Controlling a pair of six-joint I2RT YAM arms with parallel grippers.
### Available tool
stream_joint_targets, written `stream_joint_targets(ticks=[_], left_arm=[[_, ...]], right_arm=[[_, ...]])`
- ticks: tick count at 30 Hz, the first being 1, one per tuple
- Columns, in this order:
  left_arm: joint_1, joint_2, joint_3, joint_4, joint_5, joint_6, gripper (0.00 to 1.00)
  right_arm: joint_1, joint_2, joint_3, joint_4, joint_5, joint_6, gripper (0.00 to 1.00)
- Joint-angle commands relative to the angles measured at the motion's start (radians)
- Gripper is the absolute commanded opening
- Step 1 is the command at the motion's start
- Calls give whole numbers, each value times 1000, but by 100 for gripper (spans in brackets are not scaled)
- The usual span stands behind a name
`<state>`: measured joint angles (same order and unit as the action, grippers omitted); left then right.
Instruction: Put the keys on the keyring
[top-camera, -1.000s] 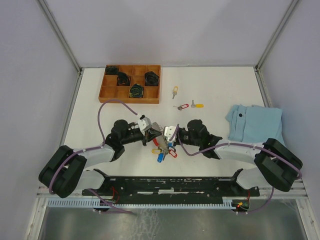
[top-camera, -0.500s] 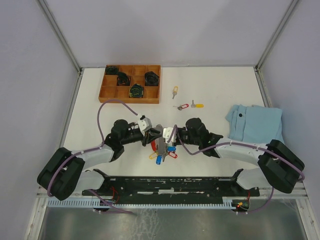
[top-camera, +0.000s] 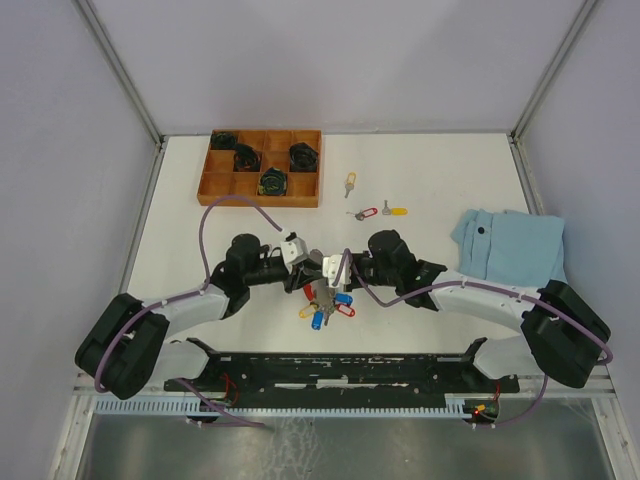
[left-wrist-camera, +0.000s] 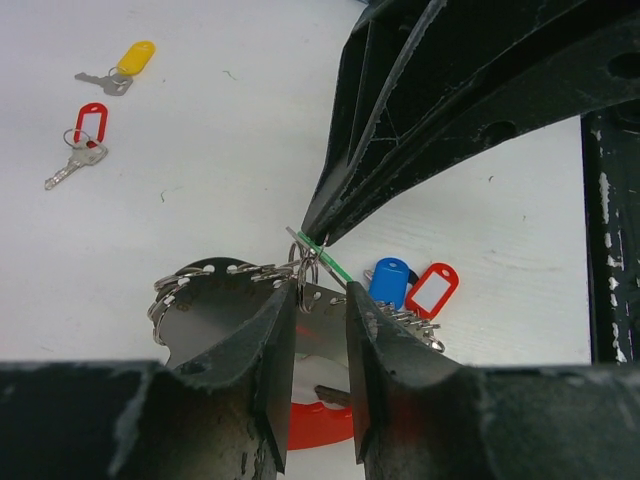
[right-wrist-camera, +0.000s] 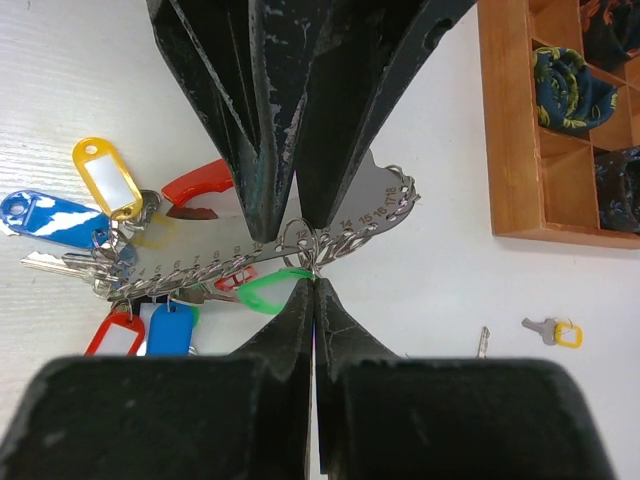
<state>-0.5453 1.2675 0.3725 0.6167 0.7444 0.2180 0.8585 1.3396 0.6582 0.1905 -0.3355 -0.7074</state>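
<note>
**Top view.** The left tool (top-camera: 307, 280) and right tool (top-camera: 325, 282) meet tip to tip at the front middle of the desk (top-camera: 440, 170). They are over the keyring (top-camera: 320, 312), whose blue, red and yellow tags fan out on the desk. Three loose keys (top-camera: 364, 213) lie well behind it, one with a red tag and two with yellow. A wooden tray (top-camera: 260, 202) sits at the back left, and a blue cloth (top-camera: 510, 245) lies at the right.

**Left wrist.** The left tool's fingers (left-wrist-camera: 275, 340) stand at a narrow gap, with the keyring's small ring (left-wrist-camera: 305, 265) caught at their tips. The beaded chain and metal plate (left-wrist-camera: 215, 300) spread to the left. The right tool enters from the upper right, closed to a point on the thin edge of the green-tagged key (left-wrist-camera: 328, 260). A blue tag (left-wrist-camera: 385, 282) and a red tag (left-wrist-camera: 432, 290) lie just beside it. The red strap (left-wrist-camera: 320, 425) shows between the left tool's fingers.

**Right wrist.** The right tool's fingers (right-wrist-camera: 335, 330) are pressed together, nipping the end of the green tag. The left tool stands at the top, its tips nearly touching on the ring just above that. The plate runs left toward more tags. The tray is at the right edge, and a yellow-tagged key lies below it.
</note>
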Motion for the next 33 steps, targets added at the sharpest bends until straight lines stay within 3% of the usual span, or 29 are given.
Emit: stream_joint_targets(ticks=[1,20,22,28,33], left_arm=[[0,13,48,-6,57,79,33],[-10,85,94,-33,64,107,33],[-13,88,97,-35,68,107,30],[-15,101,115,-71,80,117,4],[-15,84,109,-95,71,121,3]], right_arm=[[5,-19,53,15,-31,-14,1],[7,-21,69,4,-73,-10,1],[8,-22,69,5,-71,-10,1],[8,-29,66,-12,-50,-14,0],[9,-70,34,-46,37,-19,1]])
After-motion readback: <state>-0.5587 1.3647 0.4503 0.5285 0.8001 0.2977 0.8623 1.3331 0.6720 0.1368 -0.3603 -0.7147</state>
